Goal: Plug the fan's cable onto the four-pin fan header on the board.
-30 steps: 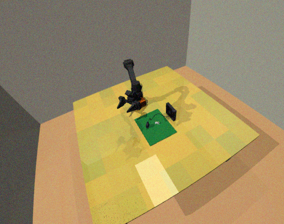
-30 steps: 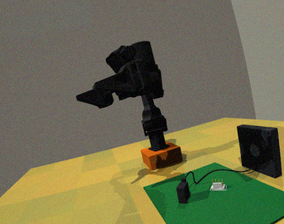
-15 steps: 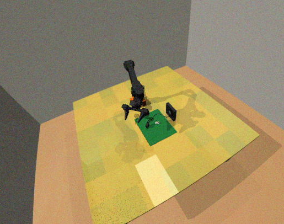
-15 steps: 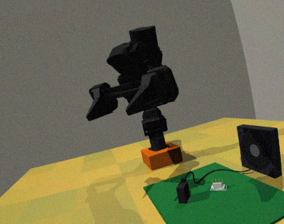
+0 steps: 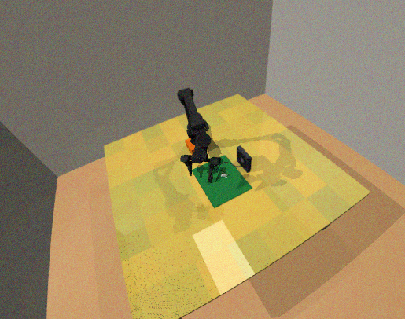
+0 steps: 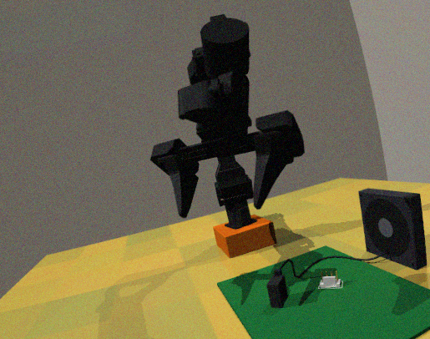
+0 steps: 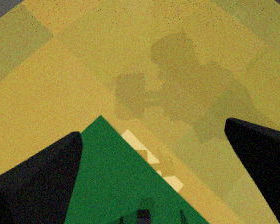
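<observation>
My gripper [image 5: 200,178] [image 6: 220,212] [image 7: 155,131] is open and empty, pointing down above the board's arm side. The black plug [image 6: 277,291] [image 7: 143,216] stands upright on the green board [image 5: 219,198] [image 6: 323,317] [image 7: 103,165], lower than the fingertips; in the top view a finger seems to hide it. The white header [image 5: 224,175] [image 6: 330,282] is on the board, to the right of the plug in the exterior view, its pins bare. A thin black cable [image 6: 323,260] runs from the plug to the dark square fan [image 5: 244,159] [image 6: 386,227], which stands upright.
The orange block [image 5: 189,145] [image 6: 250,240] is at the arm's base, behind the board. The fan stands beside the board's right edge, and the cable loops up above the board between plug and fan. A pale rectangle [image 5: 223,255] shows on the yellow table top.
</observation>
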`<action>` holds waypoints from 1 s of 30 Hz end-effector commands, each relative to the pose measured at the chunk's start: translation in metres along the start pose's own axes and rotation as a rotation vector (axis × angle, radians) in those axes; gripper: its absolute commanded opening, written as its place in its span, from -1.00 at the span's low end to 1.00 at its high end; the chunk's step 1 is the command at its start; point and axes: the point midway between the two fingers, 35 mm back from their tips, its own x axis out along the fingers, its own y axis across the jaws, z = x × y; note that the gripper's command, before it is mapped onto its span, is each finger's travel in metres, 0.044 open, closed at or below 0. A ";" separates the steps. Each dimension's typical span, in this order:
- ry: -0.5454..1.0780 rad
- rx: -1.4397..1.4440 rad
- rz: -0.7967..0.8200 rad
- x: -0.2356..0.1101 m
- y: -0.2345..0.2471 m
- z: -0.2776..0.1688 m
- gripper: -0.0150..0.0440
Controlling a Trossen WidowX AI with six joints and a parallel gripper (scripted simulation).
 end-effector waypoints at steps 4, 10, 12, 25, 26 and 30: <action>0.676 0.056 -0.028 -0.044 0.011 -0.072 1.00; 0.676 0.056 -0.028 -0.044 0.011 -0.072 1.00; 0.676 0.056 -0.028 -0.044 0.011 -0.072 1.00; 0.676 0.056 -0.028 -0.037 0.012 -0.076 1.00; 0.676 0.056 -0.028 -0.032 0.012 -0.079 1.00; 0.676 0.056 -0.028 0.005 0.013 -0.106 1.00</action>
